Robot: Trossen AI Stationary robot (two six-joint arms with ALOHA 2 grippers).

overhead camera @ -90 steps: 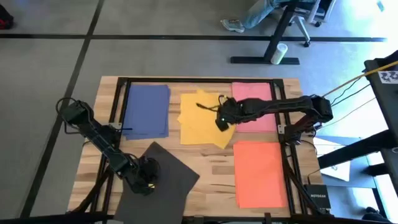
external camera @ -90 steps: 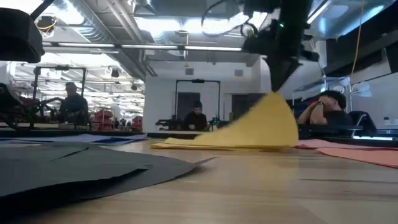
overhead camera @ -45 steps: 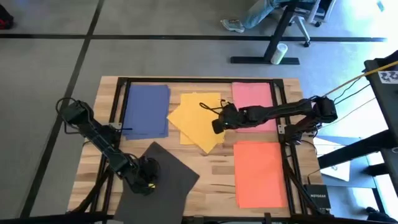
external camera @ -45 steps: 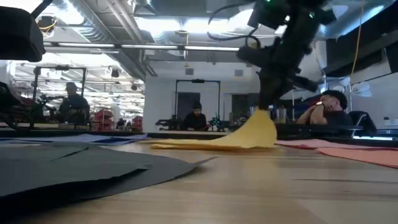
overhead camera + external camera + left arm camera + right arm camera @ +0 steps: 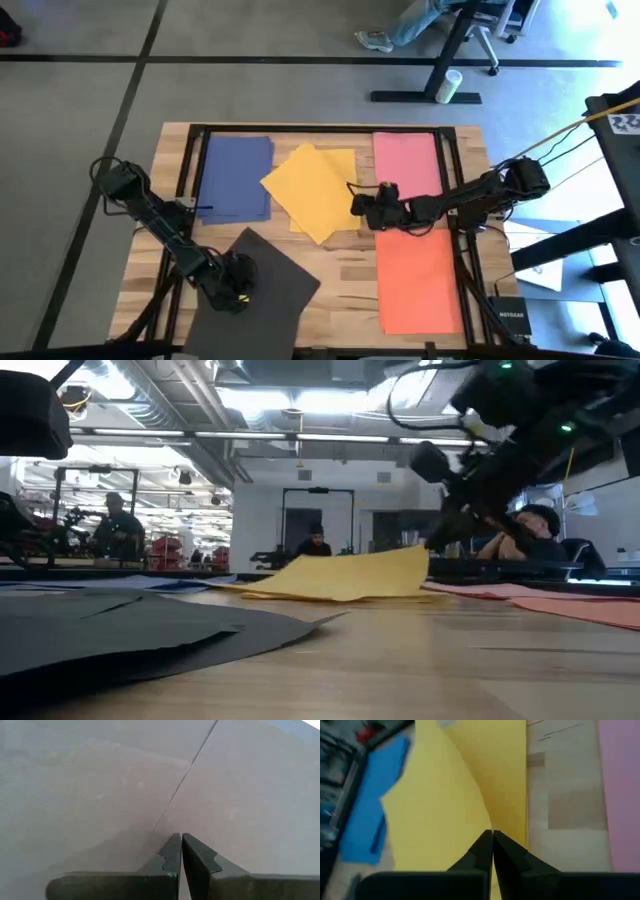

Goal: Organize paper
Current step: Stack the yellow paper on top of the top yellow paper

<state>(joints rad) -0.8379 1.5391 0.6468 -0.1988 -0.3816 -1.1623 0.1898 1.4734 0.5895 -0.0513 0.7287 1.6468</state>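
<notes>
The paper lies in piles on the wooden table: blue [image 5: 237, 178], yellow [image 5: 315, 190], pink [image 5: 405, 158], orange [image 5: 418, 280] and dark grey [image 5: 262, 292]. On the yellow pile, the top sheet [image 5: 340, 574] lies turned askew. My right gripper [image 5: 358, 206] is shut on that sheet's corner nearest the pink paper. My left gripper [image 5: 235, 287] stands shut over the dark grey paper [image 5: 100, 785] at the near left. My right gripper pinches the top yellow sheet at its corner [image 5: 489, 827] between the two fingers, coming slanting from the table's right. That corner [image 5: 420, 556] is raised off the pile while the sheet's remainder lies on the yellow pile, bowed. My left gripper points its shut fingertips [image 5: 175, 845] down at the dark grey paper beside a sheet's edge [image 5: 185, 775]. Whether they pinch a layer cannot be told.
A black frame [image 5: 300, 128] runs round the table top. Bare wood [image 5: 345, 262] shows between the dark grey and orange paper. Beyond the table are a desk leg [image 5: 440, 70], a seated person's legs [image 5: 400, 28], and people [image 5: 315, 548] in the room behind.
My right gripper has gone down and slightly toward the near edge with the yellow sheet's corner. The sheet, folded over and lifted high before, has spread out and turned askew on the pile. Its far-left part has slid left past the pile's edge.
</notes>
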